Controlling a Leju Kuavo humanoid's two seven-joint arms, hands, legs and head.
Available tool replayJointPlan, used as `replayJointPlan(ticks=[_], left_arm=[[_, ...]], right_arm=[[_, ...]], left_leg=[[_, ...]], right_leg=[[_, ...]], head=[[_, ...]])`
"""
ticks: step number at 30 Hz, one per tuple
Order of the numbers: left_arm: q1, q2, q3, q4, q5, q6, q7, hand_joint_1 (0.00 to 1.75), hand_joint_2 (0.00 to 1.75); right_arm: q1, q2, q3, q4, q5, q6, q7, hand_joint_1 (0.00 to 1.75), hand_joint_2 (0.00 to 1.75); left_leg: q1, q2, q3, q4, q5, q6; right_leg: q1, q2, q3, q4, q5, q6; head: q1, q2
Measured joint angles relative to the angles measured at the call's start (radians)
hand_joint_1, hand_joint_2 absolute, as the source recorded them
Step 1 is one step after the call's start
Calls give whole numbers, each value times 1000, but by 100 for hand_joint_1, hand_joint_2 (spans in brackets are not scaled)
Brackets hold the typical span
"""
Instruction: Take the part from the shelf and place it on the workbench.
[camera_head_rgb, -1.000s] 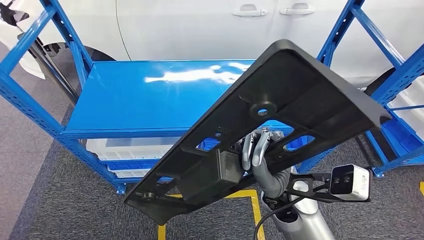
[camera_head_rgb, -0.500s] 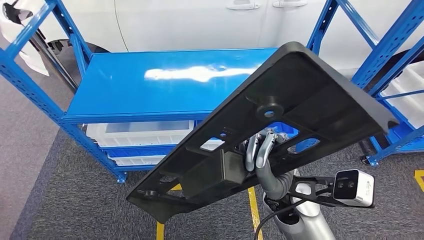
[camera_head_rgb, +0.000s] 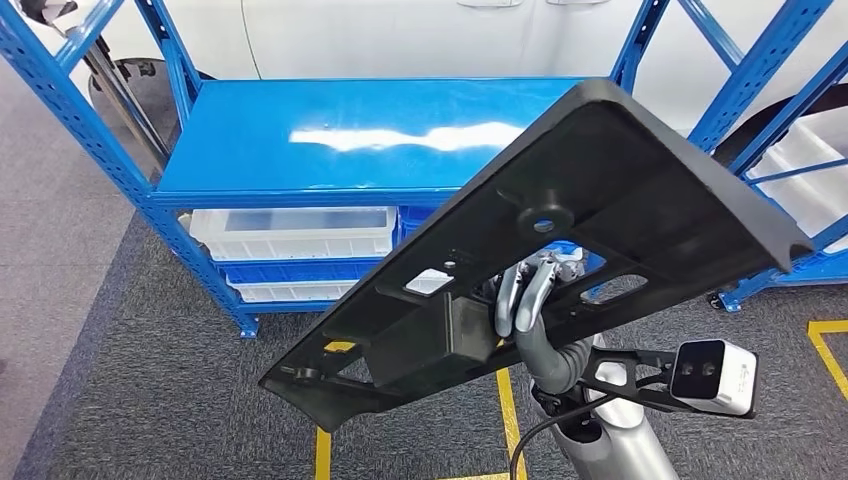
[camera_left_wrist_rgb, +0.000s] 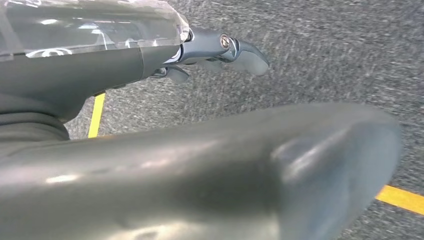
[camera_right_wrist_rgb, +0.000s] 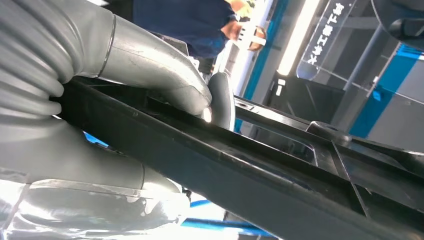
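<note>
- A large black plastic part (camera_head_rgb: 560, 240) is held up in the air, tilted, its high end to the right and its low end to the left, in front of a blue shelf (camera_head_rgb: 330, 160)
- The right hand (camera_head_rgb: 525, 295) grips the part from below, its fingers (camera_head_rgb: 510, 300) curled through an opening near the part's middle
- In the right wrist view the thick grey thumb (camera_right_wrist_rgb: 150, 65) presses on one side of a black rib of the part (camera_right_wrist_rgb: 260, 170), with a darker finger on the other side
- The left hand (camera_left_wrist_rgb: 220, 50) hangs over grey carpet (camera_left_wrist_rgb: 325, 55); its fingers look loosely curled with nothing in them, but I cannot tell how far open it is
- The shelf's top board is bare and shiny; white bins (camera_head_rgb: 300, 235) sit on the level below
- Yellow lines (camera_head_rgb: 505, 400) mark the carpet under the part
- A white car (camera_head_rgb: 430, 40) stands behind the shelf
</note>
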Motion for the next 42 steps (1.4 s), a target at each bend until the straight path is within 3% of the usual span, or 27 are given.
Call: replayJointPlan(ticks=[1, 2, 4, 5, 7, 9, 10, 11, 12, 14, 16, 19, 21, 24, 25, 26, 27, 30, 32, 34, 36, 37, 40, 41, 42], left_arm=[[0, 0, 0, 0, 1, 0, 0, 0, 0], [0, -1, 0, 0, 2, 1, 1, 0, 0], [0, -1, 0, 0, 6, 3, 3, 0, 0], [0, -1, 0, 0, 8, 4, 5, 0, 0], [1, 0, 1, 0, 12, 8, 11, 0, 0], [2, 0, 1, 0, 13, 9, 15, 0, 0], [2, 0, 1, 0, 13, 9, 15, 0, 0], [3, 0, 1, 0, 13, 9, 16, 0, 0], [4, 0, 1, 0, 13, 9, 16, 0, 0], [4, 0, 1, 0, 13, 10, 17, 0, 0], [4, 1, 1, 0, 14, 12, 18, 0, 0], [4, 1, 2, 0, 14, 13, 20, 0, 0], [3, 1, 2, 0, 13, 14, 22, 0, 0], [2, 1, 2, 0, 10, 14, 24, 0, 0], [2, 1, 2, 0, 10, 14, 25, 0, 0], [3, 1, 2, 0, 10, 14, 26, 0, 0], [3, 1, 2, 0, 11, 14, 28, 0, 0], [3, 1, 3, 0, 13, 14, 35, 0, 0], [3, 3, 5, 0, 18, 19, 43, 0, 0], [2, 4, 12, 0, 25, 30, 55, 0, 0], [1, 7, 18, 0, 28, 41, 64, 0, 0], [1, 9, 19, 0, 29, 46, 67, 0, 0], [5, 15, 24, 0, 35, 57, 68, 0, 0], [6, 16, 26, 0, 38, 60, 68, 0, 0], [7, 16, 28, 0, 40, 63, 68, 0, 0]], right_arm=[[1, 0, -1, -1, 4, -1, -2, 175, 175], [2, 0, -2, -2, 6, 1, -4, 175, 175], [5, 0, -3, -2, 9, 8, -6, 175, 175], [5, 0, -3, -1, 10, 13, -6, 175, 175], [7, 0, -3, 2, 13, 23, -8, 175, 175], [11, 0, -3, 5, 16, 29, -9, 175, 175], [13, 0, -3, 7, 16, 30, -9, 175, 175], [15, 0, -3, 9, 17, 31, -9, 175, 175], [16, 0, -3, 11, 17, 32, -9, 175, 175], [16, 0, -3, 12, 17, 36, -9, 175, 175], [15, 0, -3, 12, 17, 39, -10, 175, 175], [14, 0, -3, 12, 18, 40, -11, 175, 175], [13, 0, -3, 10, 20, 39, -12, 175, 175], [17, -1, -4, 6, 28, 37, -18, 175, 175], [21, -1, -5, 5, 32, 36, -21, 175, 175], [24, -1, -6, 4, 35, 37, -25, 175, 175], [27, -1, -7, 1, 37, 38, -28, 175, 175], [27, -1, -8, -11, 40, 38, -35, 175, 175], [26, -1, -9, -21, 52, 32, -40, 175, 175], [27, -2, -14, -33, 71, 22, -47, 175, 175], [30, -3, -21, -42, 86, 12, -56, 175, 175], [31, -3, -22, -45, 92, 7, -62, 175, 175], [42, -5, -25, -48, 108, 0, -73, 175, 175], [49, -6, -27, -50, 111, 0, -74, 175, 175], [55, -7, -28, -51, 112, 1, -74, 175, 175]], left_leg=[[-1, 0, -4, 1, 6, -5], [-1, 0, -5, 0, 13, -12], [1, 0, -7, -2, 22, -25], [2, 0, -12, 8, 12, -30], [3, -2, -42, 81, -54, -37], [4, -2, -87, 214, -134, -43], [4, -2, -100, 266, -152, -45], [4, -2, -96, 285, -151, -46], [4, -2, -71, 262, -134, -46], [3, -2, 20, 127, -90, -40], [0, -3, 84, 23, -74, -30], [-1, -3, 88, 0, -73, -13], [3, -2, 83, -5, -65, 0], [4, 0, 73, -8, -56, 11], [4, 2, 69, -7, -54, 12], [3, 5, 67, -6, -53, 13], [3, 9, 66, -4, -53, 13], [1, 24, 66, 2, -56, 6], [-3, 38, 65, 5, -57, -4], [-4, 55, 64, 3, -57, -16], [-3, 47, 58, 23, -76, -26], [-2, 33, 44, 59, -101, -30], [-1, 4, -35, 246, -194, -35], [0, 2, -49, 280, -199, -36], [0, 1, -46, 277, -185, -36]], right_leg=[[3, 0, 38, -59, -12, -6], [7, 0, 56, -91, -24, -13], [8, -2, 53, -103, -16, -27], [6, -3, 48, -104, -8, -36], [2, -6, 36, -108, 9, -49], [4, -6, 19, -106, 22, -53], [4, -6, 10, -104, 28, -53], [5, -6, 1, -101, 33, -52], [5, -6, -6, -98, 36, -50], [5, -6, -17, -88, 37, -46], [8, -6, -24, -79, 38, -38], [10, -6, -32, -74, 43, -21], [9, -3, -47, -44, 20, -11], [2, 0, -127, 134, -77, 2], [0, -1, -152, 190, -96, 4], [-2, -1, -162, 214, -96, 6], [-4, -2, -153, 199, -76, 6], [0, -33, -57, 5, 18, -2], [9, -51, -28, -67, 36, -13], [11, -37, -32, -74, 38, -24], [6, -20, -34, -81, 47, -36], [2, -13, -34, -85, 51, -41], [1, 12, -38, -84, 55, -46], [1, 22, -39, -83, 56, -46], [1, 32, -40, -80, 56, -46]], head=[[0, 0], [0, 0], [0, 0], [0, 0], [0, 0], [0, 0], [0, 0], [0, 0], [0, 0], [0, 0], [0, 0], [0, 0], [0, 0], [0, 0], [0, 0], [0, 0], [0, 0], [0, 0], [0, 0], [0, 0], [0, 0], [0, 0], [0, 0], [0, 0], [0, 0]])
